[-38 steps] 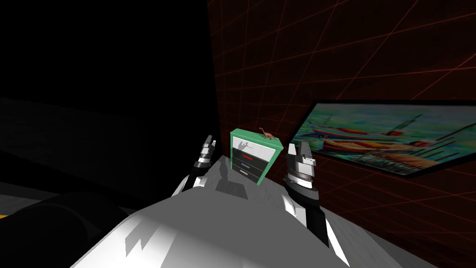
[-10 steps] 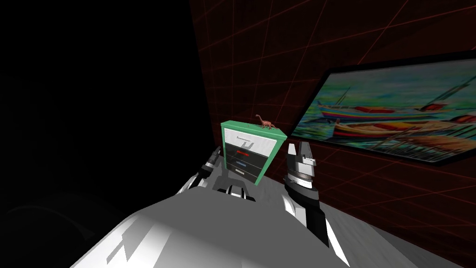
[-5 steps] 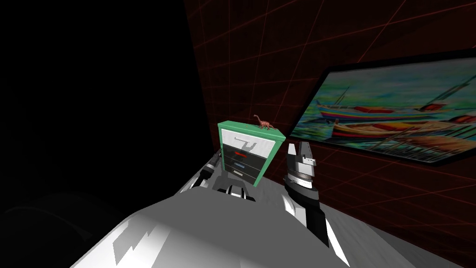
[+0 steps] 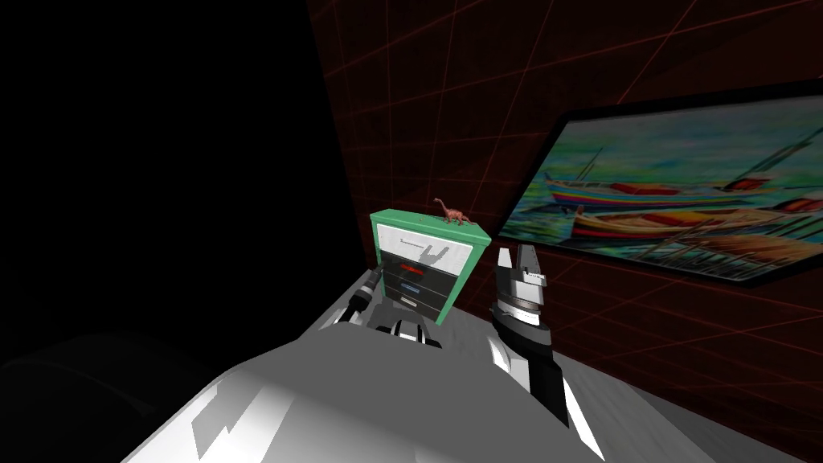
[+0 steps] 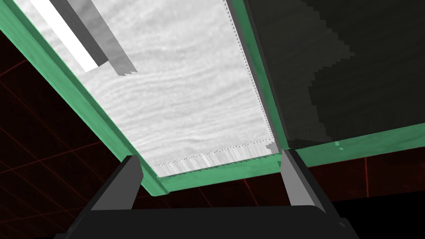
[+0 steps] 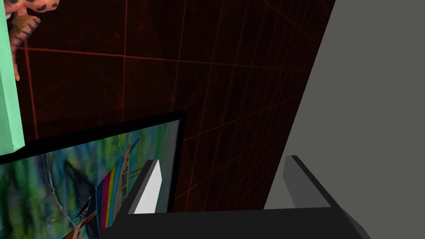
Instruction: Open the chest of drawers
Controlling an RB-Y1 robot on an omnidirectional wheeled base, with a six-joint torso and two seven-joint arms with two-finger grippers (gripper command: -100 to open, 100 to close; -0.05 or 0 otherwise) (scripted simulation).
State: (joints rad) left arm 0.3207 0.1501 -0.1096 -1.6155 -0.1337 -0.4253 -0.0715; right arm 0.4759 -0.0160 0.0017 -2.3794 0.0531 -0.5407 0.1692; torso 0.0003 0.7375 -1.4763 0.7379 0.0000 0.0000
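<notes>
The chest of drawers has a green frame, a white top drawer front and darker fronts below with red, blue and white handles. All drawers look shut. My left gripper is low at the chest's left front edge. In the left wrist view my left gripper is open, facing a corner of the white drawer front just past its fingertips. The drawer's grey bar handle lies well beyond them. My right gripper is raised right of the chest, and in its wrist view the right gripper is open and holds nothing.
A small brown toy dinosaur stands on the chest's top. A large framed painting of boats hangs on the dark red-gridded wall to the right. A black area lies left of the chest. Grey floor runs along the wall.
My left arm has dropped from its raised pose and reached forward to the chest's left front. My view has swung, so the chest sits further left in the picture. The right arm holds still.
</notes>
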